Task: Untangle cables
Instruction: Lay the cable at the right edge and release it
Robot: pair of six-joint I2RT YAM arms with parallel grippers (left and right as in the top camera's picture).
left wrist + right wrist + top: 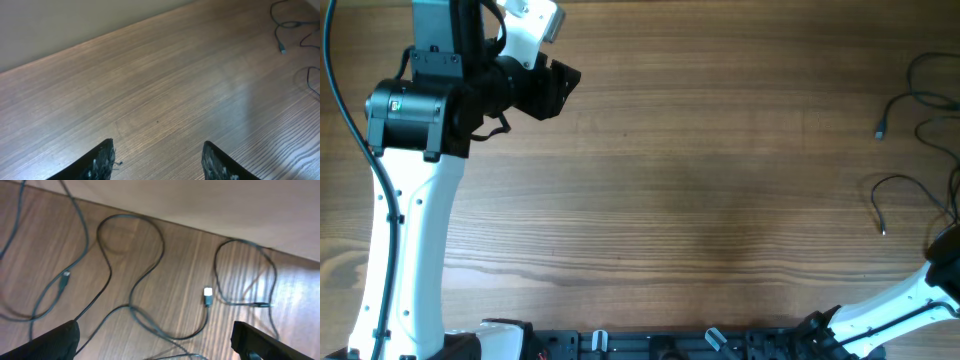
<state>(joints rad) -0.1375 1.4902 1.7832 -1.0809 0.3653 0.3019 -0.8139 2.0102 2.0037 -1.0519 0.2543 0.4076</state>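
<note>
At right end of table [700, 200]: untangling in hand, I judge, now choosing next strand. Left gripper [157, 150] well apart at opposite end, jaws parted, empty. Right gripper [155, 335] hangs over cables [131, 297], jaws wide, holding nothing. Cables lie flat in loose loops beneath it, some crossing. Next I need drop onto single strand clear of crossings, maybe near silver plug [208, 296].

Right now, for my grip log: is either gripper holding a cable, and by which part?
Nothing is held. The left gripper and right gripper both stand open, empty; the cables lie on the table.
</note>
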